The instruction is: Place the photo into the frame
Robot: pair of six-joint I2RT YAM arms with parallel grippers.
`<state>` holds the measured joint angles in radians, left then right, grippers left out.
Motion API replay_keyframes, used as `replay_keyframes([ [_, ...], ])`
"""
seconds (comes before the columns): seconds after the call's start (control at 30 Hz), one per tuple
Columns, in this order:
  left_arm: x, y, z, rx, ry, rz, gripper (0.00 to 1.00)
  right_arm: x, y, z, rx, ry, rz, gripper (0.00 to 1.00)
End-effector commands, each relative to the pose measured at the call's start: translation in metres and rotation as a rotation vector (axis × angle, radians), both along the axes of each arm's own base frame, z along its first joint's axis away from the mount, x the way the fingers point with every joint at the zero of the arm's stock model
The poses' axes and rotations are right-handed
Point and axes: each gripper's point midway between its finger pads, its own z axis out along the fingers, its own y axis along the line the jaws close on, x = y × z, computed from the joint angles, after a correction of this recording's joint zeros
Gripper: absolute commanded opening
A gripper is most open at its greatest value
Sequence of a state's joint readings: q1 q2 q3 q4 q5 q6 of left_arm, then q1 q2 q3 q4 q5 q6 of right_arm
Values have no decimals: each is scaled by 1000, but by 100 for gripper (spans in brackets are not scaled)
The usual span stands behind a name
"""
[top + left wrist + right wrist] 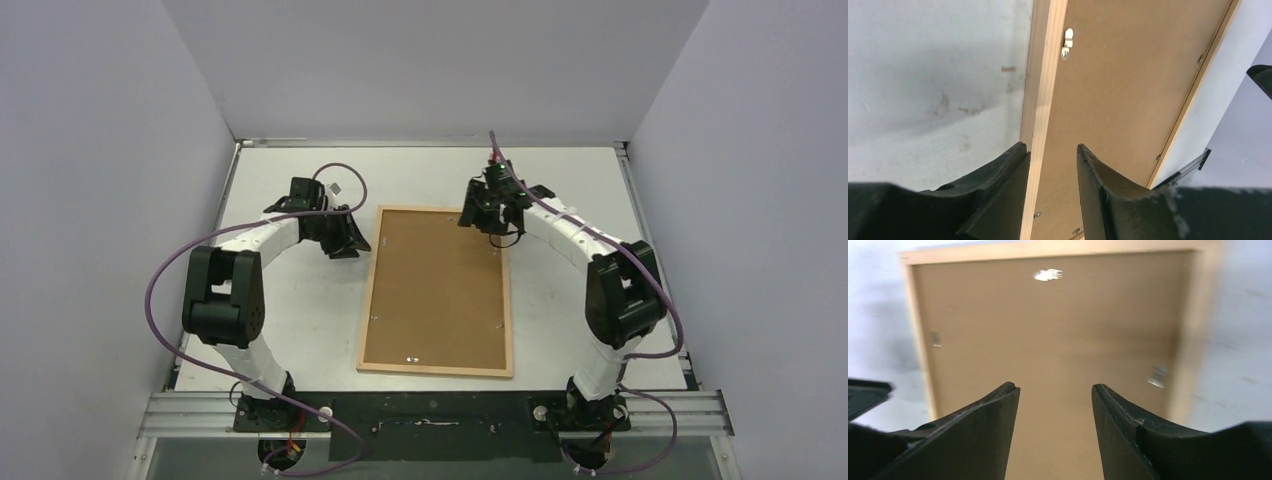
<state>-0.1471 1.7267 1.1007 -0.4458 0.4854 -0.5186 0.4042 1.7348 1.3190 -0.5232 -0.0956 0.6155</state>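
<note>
The light-wood frame lies face down in the middle of the table, filled by the brown backing board. The photo is hidden. My left gripper is open and empty beside the frame's far left corner; in the left wrist view its jaws straddle the frame's left rail. My right gripper is open and empty over the frame's far right corner; in the right wrist view it hovers above the backing board, which is blurred.
Small metal tabs sit along the inner edge of the frame, holding the board. White walls enclose the table on three sides. A black mounting rail runs along the near edge between the arm bases.
</note>
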Motion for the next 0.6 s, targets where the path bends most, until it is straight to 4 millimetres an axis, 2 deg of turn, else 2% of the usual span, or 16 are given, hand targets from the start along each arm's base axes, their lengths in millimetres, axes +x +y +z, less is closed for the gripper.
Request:
replay_keyframes([
  [0.0,34,-1,3,-18,-66,43,36,27,87,16,222,-88,83,53],
  [0.13,38,-6,-6,-39,-63,40,31,36,140,8,389,-72,64,43],
  [0.3,34,-9,-18,-55,-58,23,27,42,186,-12,537,-37,49,32],
  [0.43,34,-8,-28,-41,-51,27,27,43,207,-17,573,-41,45,31],
  [0.57,32,-10,-38,-48,-24,20,26,41,219,-26,574,-33,42,31],
])
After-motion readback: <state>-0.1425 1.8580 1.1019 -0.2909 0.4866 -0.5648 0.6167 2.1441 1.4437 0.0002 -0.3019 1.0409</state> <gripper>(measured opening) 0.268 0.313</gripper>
